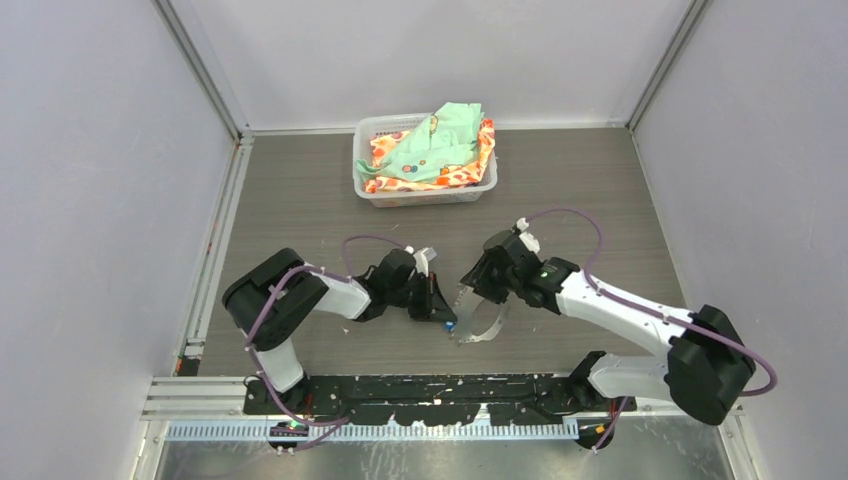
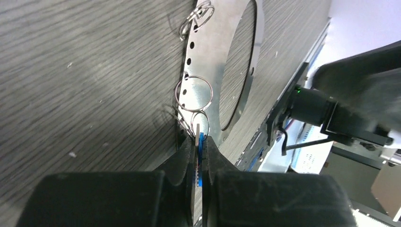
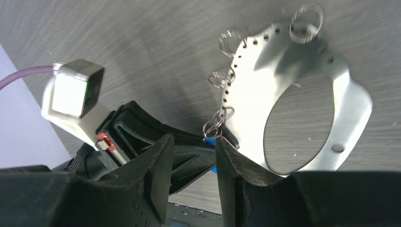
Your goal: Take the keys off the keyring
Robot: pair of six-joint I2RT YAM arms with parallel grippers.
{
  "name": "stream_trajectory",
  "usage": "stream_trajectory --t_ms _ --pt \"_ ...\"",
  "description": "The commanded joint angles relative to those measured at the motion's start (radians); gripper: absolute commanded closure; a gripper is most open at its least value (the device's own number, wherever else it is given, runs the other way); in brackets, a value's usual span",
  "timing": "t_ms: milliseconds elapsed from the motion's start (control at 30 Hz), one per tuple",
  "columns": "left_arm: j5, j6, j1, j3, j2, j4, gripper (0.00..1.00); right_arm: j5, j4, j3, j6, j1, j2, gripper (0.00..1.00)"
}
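Jaws first: left jaws pressed together on the blue tag of the keys [image 2: 201,161]. The tag is pinched edge-on, its long axis running straight out along the jaws and pointing at the rim of the keyring [image 2: 215,56]. Just past the tip of the tag, a small silver loop [image 2: 208,125] ties it to one of the holes in that rim, so the bunch is not yet free. Right jaws spread, with nothing between them. One jaw sits just beside the near edge of the grey plate, and I cannot tell whether it touches. From above, the keyring [image 1: 487,325] lies on the tabletop [image 1: 300,200] between the two arms, to the right of the left jaws and below the right ones, with the keys [image 1: 450,322] on its left rim. Whether the plate lies flat or is tipped up on one edge, I cannot tell. The right arm is nearer the body of the plate, the left has only the tag. My reading is that a pull on the tag back along its own axis, away from the rim, would drag the plate along unless the right jaws close on it. White basket [image 1: 372,190] of cloths [image 1: 430,150] stands well apart at the back.
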Motion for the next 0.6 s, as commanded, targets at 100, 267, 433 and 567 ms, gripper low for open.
stream_trajectory --t_ms 100,267,433,567 --pt "-0.130 -0.066 -0.003 -0.086 0.145 0.111 1.00 -0.067 -0.033 -0.035 0.327 -0.002 0.064 0.60" --pt "-0.138 -0.073 -0.010 -0.078 0.156 0.111 1.00 -0.039 -0.049 -0.067 0.425 -0.010 0.071 0.60" --pt "-0.139 -0.057 -0.014 -0.058 0.154 0.066 0.99 -0.053 0.004 -0.104 0.520 -0.047 0.113 0.60" --pt "-0.142 -0.045 -0.016 -0.037 0.156 0.020 0.99 -0.046 0.080 -0.115 0.552 -0.080 0.127 0.60"
